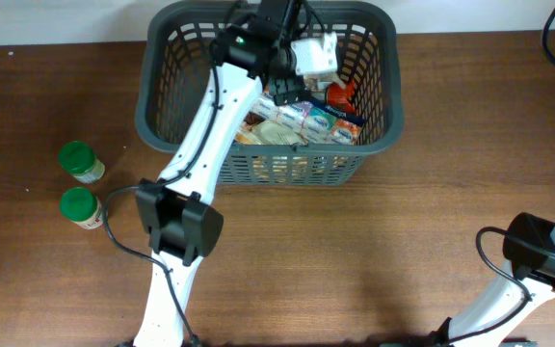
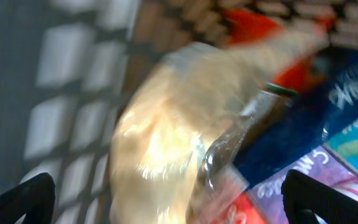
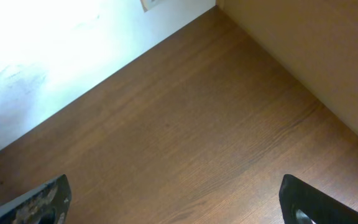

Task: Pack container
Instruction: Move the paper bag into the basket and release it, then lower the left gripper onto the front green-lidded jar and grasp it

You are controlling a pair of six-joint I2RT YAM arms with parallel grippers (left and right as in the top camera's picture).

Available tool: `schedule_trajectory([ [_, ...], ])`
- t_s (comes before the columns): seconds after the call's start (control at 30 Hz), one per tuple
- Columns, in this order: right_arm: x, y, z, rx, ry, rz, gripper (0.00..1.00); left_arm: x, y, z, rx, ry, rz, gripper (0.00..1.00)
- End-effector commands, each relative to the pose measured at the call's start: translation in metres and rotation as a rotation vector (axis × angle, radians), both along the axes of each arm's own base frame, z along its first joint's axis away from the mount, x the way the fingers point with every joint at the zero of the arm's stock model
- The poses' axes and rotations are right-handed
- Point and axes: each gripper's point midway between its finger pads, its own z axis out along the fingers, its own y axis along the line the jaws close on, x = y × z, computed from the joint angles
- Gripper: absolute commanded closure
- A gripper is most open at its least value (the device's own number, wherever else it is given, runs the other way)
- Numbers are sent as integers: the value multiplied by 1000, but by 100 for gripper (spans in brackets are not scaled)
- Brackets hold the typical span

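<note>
The container [image 1: 297, 166] sits at the far middle of the table, its long axis running left to right, with packets [image 1: 306, 120] already inside. The left gripper [image 2: 166, 199] hangs inside it, jaws wide over a clear bag and holding nothing. Two green-lidded jars [image 1: 80, 161] stand well left of the basket, nearer the left arm. The right gripper [image 3: 176, 202] hovers wide open over bare table [image 3: 185, 124].
</note>
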Motion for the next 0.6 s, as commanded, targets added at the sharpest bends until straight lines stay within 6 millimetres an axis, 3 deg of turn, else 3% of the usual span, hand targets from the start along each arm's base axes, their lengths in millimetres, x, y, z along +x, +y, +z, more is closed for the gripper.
schedule_trajectory([
  [0.0,-2,0,2,7,-8,-10,1,-19,56,144,-332,-117,373,1],
  [0.13,-2,0,2,7,-8,-10,1,-61,126,206,-401,-159,528,1],
  [0.27,-2,0,2,7,-8,-10,1,-94,226,223,-459,-157,883,1],
  [0.37,-2,0,2,7,-8,-10,1,-115,299,205,-468,-85,1130,1],
  [0.47,-2,0,2,7,-8,-10,1,-131,367,161,-436,52,1376,4],
  [0.57,-2,0,2,7,-8,-10,2,-133,403,115,-441,207,1490,6],
])
